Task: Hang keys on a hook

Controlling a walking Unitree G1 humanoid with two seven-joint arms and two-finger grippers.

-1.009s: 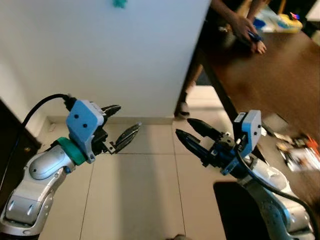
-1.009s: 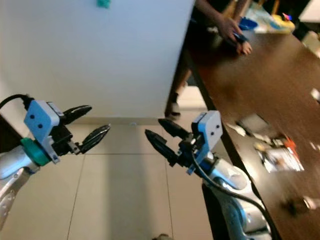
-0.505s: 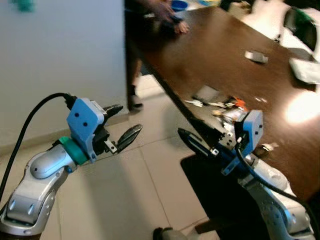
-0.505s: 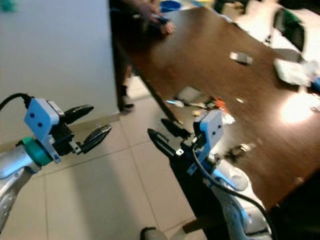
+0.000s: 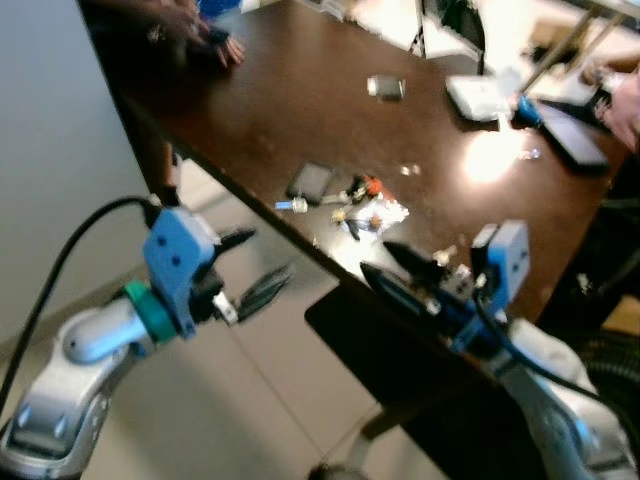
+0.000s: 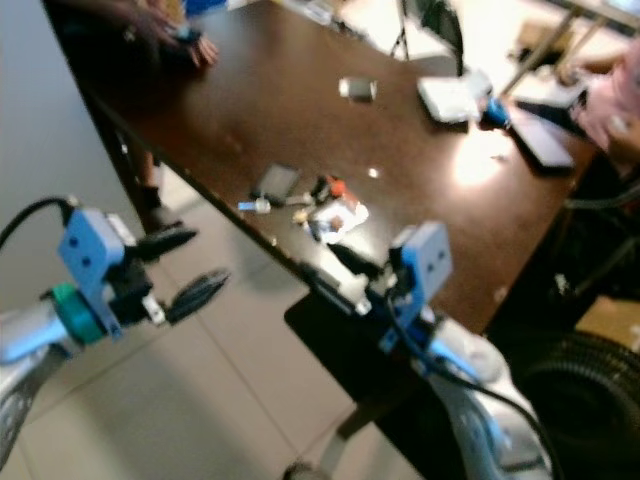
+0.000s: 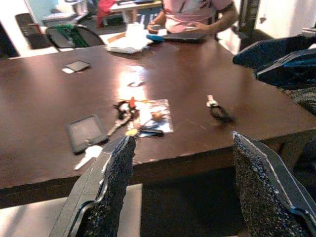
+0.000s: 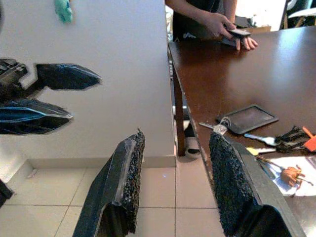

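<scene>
A bunch of keys with a red tag lies on a sheet of paper on the dark wooden table, where the head views show it as a cluster of keys. A single key lies near the table's edge, and a key on a black strap lies further along. A teal hook sticks to the white wall. My left gripper is open and empty over the floor, short of the table edge. My right gripper is open and empty at the table's edge, near the keys.
A dark phone lies beside the keys, and a grey device sits further back. A person's hands rest at the table's far left end. Another person in pink sits opposite. A black mat lies on the floor under the table edge.
The camera has swung right, from the white wall and floor onto the table with the keys. Both grippers stay open and hold the same pose.
</scene>
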